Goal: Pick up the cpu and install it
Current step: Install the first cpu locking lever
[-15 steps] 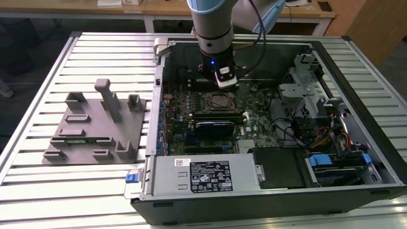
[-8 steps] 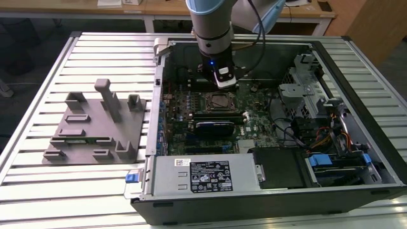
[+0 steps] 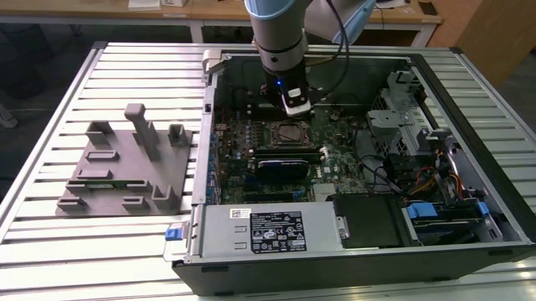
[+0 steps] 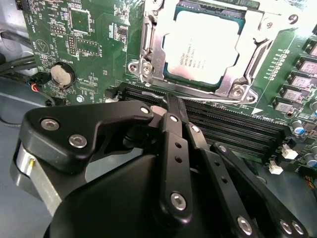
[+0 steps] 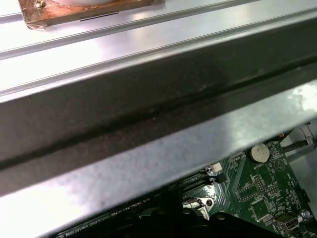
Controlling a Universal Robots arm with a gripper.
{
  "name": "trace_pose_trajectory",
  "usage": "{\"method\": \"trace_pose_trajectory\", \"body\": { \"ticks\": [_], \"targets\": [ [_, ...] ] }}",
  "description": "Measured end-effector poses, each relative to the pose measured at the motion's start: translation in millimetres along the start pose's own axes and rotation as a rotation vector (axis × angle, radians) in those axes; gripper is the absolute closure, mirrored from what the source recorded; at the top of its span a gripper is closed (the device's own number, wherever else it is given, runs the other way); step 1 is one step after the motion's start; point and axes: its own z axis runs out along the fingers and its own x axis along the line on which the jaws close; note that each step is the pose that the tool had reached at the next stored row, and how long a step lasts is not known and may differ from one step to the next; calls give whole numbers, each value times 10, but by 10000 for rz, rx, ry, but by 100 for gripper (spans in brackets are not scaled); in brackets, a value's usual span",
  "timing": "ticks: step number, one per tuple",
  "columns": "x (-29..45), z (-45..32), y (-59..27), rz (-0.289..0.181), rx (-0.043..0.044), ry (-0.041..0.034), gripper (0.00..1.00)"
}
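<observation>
Work surface was a ribbed aluminium table (image 3: 125, 63). Directly on it: a grey fixture plate (image 3: 125, 164) with upright blocks, toward the exterior view's left, and an open PC case (image 3: 352, 263) lying on its side toward the right, just beside the plate.

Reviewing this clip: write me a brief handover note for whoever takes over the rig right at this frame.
Gripper: black fingers closed together, holding nothing, above the memory slots beside the socket.
CPU: the flat square chip with silvery-white metal top already sits in the motherboard's metal socket frame; in the exterior view it lies just below the arm.
Done: pick-up and placing.
Left: whether the socket latch is locked cannot be told.
</observation>
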Motion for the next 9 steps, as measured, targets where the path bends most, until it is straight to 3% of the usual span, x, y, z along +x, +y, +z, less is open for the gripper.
{"method": "trace_pose_trajectory", "body": {
  "ticks": [9],
  "targets": [
    [4, 24, -6, -9, 32, -18, 89]
  ]
}}
